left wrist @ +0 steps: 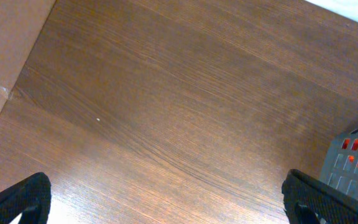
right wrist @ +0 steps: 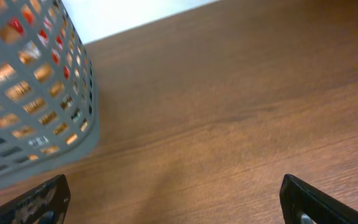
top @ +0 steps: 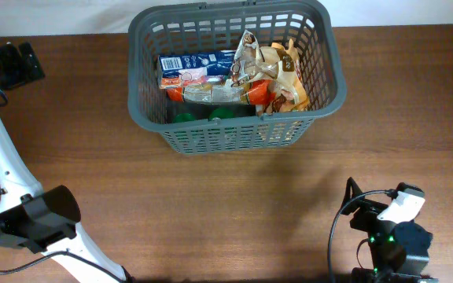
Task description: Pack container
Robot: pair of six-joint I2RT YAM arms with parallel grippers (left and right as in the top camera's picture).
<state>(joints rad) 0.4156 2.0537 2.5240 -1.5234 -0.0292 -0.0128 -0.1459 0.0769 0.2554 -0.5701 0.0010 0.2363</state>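
The dark grey basket (top: 226, 138) stands at the back middle of the table. It holds a blue-and-white packet (top: 193, 66), tan snack bags (top: 283, 75), a clear packet (top: 220, 93) and red and green items under them. A corner of the basket shows in the left wrist view (left wrist: 353, 163), and its lattice wall shows in the right wrist view (right wrist: 36, 112). My left gripper (left wrist: 173, 208) is open and empty over bare table. My right gripper (right wrist: 179, 208) is open and empty over bare table, to the right of the basket.
The left arm's white links and black joint (top: 44, 217) run along the table's left side. The right arm's base (top: 392, 234) sits at the front right. The table's left edge (left wrist: 5, 93) shows in the left wrist view.
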